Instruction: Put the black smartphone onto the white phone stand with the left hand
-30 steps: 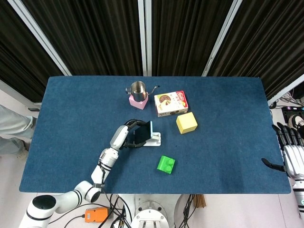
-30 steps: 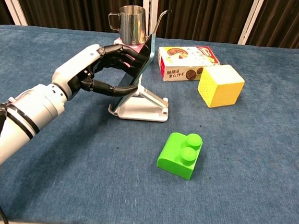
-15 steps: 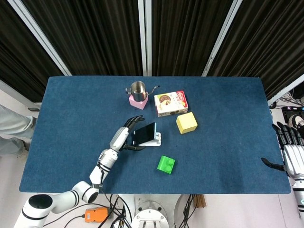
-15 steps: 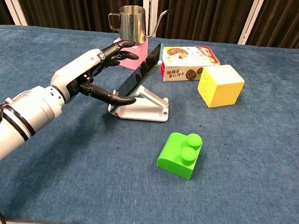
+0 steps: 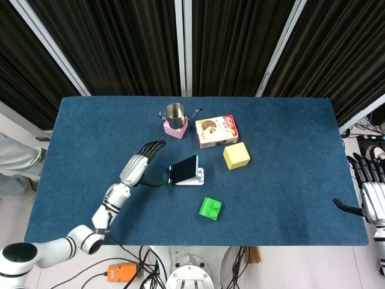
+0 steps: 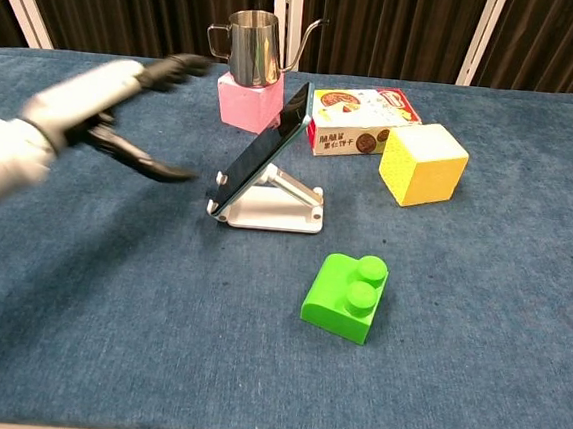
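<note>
Black smartphone (image 6: 264,147) leans tilted on the white phone stand (image 6: 272,206), touching no hand | left hand (image 5: 137,167) just beside it, fingers spread, holding nothing | step: placement looks done, release stage | next: clear the arm without knocking the stand | right hand (image 5: 372,195) at table edge, fingers apart, empty

Glossy black smartphone (image 6: 263,148), shiny metal kettle (image 6: 248,33), matt felt-like tablecloth (image 6: 108,299)

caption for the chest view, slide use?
Black smartphone leaning on the white phone stand; open left hand apart from it, beside the pink block.
</note>
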`<state>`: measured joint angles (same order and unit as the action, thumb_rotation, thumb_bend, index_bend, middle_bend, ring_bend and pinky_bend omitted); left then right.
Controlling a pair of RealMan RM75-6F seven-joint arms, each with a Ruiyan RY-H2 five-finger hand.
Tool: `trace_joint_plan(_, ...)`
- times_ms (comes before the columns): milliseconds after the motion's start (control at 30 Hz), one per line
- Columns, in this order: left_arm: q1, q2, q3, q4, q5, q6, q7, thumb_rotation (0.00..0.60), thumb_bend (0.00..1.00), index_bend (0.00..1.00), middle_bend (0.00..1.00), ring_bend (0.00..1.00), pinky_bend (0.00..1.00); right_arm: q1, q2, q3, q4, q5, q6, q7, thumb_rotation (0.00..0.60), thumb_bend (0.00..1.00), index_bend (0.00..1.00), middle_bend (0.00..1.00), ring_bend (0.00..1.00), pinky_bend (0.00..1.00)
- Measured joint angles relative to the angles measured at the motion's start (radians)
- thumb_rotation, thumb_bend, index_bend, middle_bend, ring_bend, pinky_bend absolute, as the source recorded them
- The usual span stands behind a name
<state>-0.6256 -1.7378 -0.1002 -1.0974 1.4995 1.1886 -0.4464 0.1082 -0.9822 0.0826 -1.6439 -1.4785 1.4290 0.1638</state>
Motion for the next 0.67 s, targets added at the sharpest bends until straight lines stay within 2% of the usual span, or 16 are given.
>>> trace_joint_plan(200, 0.099, 0.289, 0.012, -0.268, -0.128, 0.001, 0.284, 0.6, 0.09, 0.07, 0.13, 0.01, 0.01, 0.009, -0.005, -0.003, 0.041, -0.01, -0.017, 0.06, 0.6, 0.26, 0.0, 0.05, 0.0, 0.04)
trace_joint_plan(367, 0.241, 0.454, 0.03, -0.377, -0.223, 0.105, 0.466, 0.6, 0.1, 0.11, 0.14, 0.03, 0.01, 0.017, -0.014, -0.007, 0.063, -0.023, -0.026, 0.102, 0.6, 0.26, 0.0, 0.05, 0.0, 0.07)
trace_joint_plan(467, 0.325, 0.509, 0.053, -0.414, -0.244, 0.183, 0.488, 0.6, 0.11, 0.11, 0.14, 0.03, 0.01, 0.018, -0.025, -0.007, 0.075, -0.033, -0.019, 0.114, 0.6, 0.26, 0.0, 0.05, 0.0, 0.07)
trace_joint_plan(667, 0.453, 0.542, 0.096, -0.434, -0.229, 0.309, 0.462, 0.6, 0.11, 0.11, 0.14, 0.03, 0.01, 0.016, -0.036, -0.01, 0.069, -0.056, 0.008, 0.098, 0.6, 0.26, 0.0, 0.05, 0.0, 0.07)
